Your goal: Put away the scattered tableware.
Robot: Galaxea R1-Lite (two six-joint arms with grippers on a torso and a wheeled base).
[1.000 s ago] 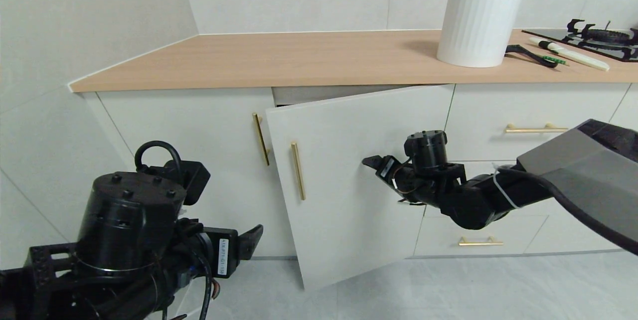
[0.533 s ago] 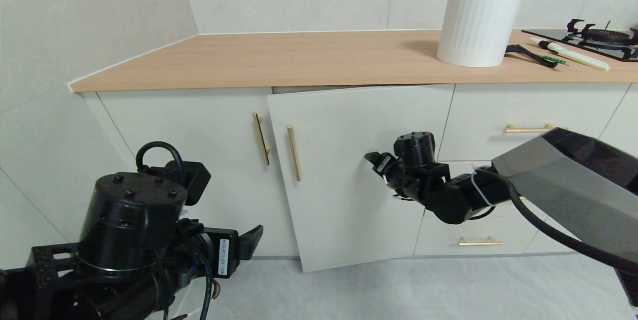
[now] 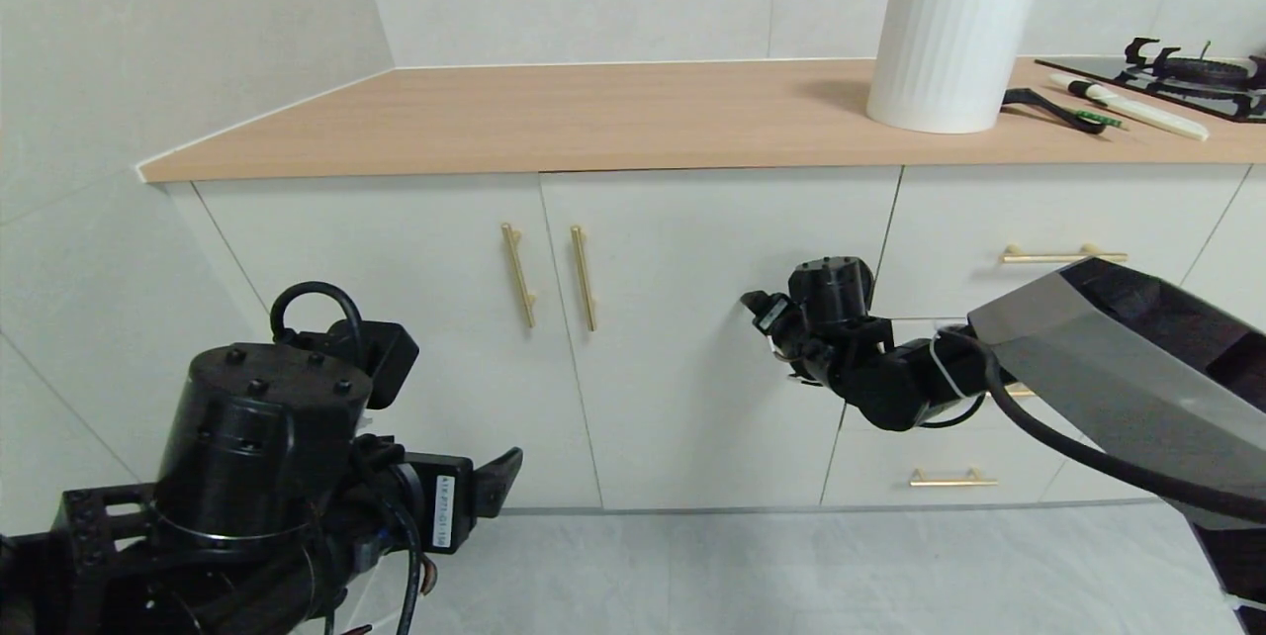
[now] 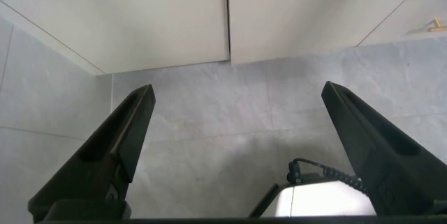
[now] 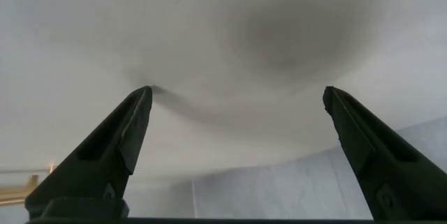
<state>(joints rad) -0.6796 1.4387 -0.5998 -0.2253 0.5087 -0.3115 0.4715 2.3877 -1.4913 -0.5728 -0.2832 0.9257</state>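
Cabinet door [image 3: 692, 338] sits shut, right end effector [image 3: 762, 309] against it, spread apart; left end effector [image 4: 237, 91] likewise apart, empty. Utensils [image 3: 1128, 107] on the far-right counter [image 3: 593, 121] likely need storing.

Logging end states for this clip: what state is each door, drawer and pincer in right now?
Right cabinet door: shut, flush with its neighbour.
Left cabinet door: shut.
Top drawer: shut.
Bottom drawer: shut.
Left pincer: open, empty, over the floor.
Right pincer: open, empty, at the right door's face.
White container: upright on the countertop.
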